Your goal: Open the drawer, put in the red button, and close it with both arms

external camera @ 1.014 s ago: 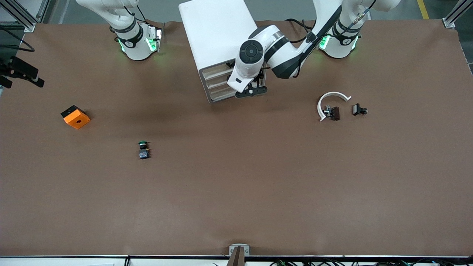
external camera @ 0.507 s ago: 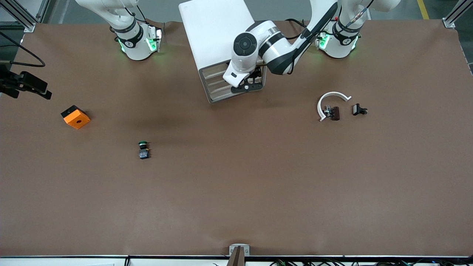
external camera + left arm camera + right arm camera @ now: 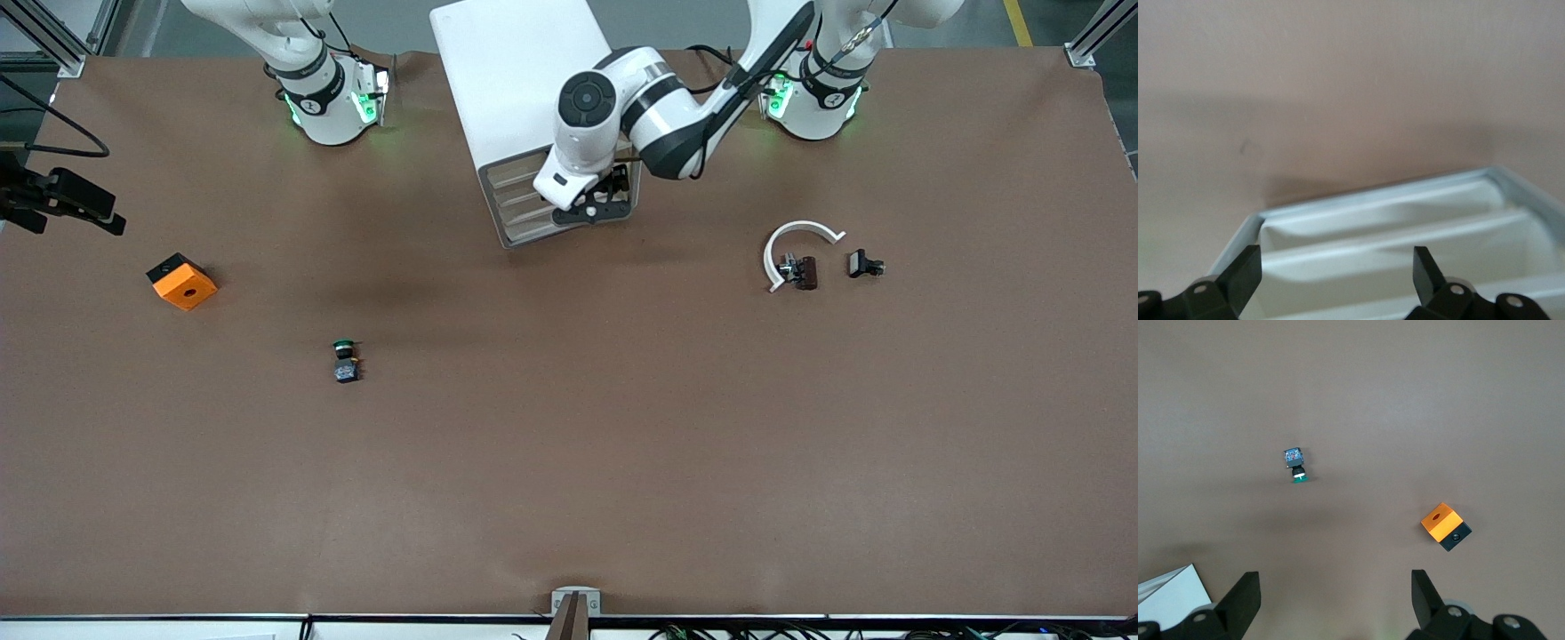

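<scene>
The red button is not in view. The white drawer cabinet (image 3: 524, 80) stands between the arm bases, and its ribbed drawer fronts (image 3: 520, 204) look pushed in. My left gripper (image 3: 597, 210) is open and empty, right at the drawer fronts at the left arm's end of them. The left wrist view shows the fronts (image 3: 1405, 240) between my open left gripper (image 3: 1337, 261). My right gripper (image 3: 76, 206) is open and empty, up over the right arm's end of the table. In its wrist view it (image 3: 1335, 585) spans bare table.
A green-capped button (image 3: 345, 360) (image 3: 1295, 464) lies on the brown table (image 3: 622, 427). An orange block (image 3: 182, 282) (image 3: 1445, 526) lies below the right gripper. A white curved part (image 3: 794, 238) and two small dark parts (image 3: 803, 271) (image 3: 863, 264) lie toward the left arm's end.
My left gripper has barely moved and is still at the drawer fronts. My right gripper has shifted slightly over the table's end. Nothing on the table moved.
</scene>
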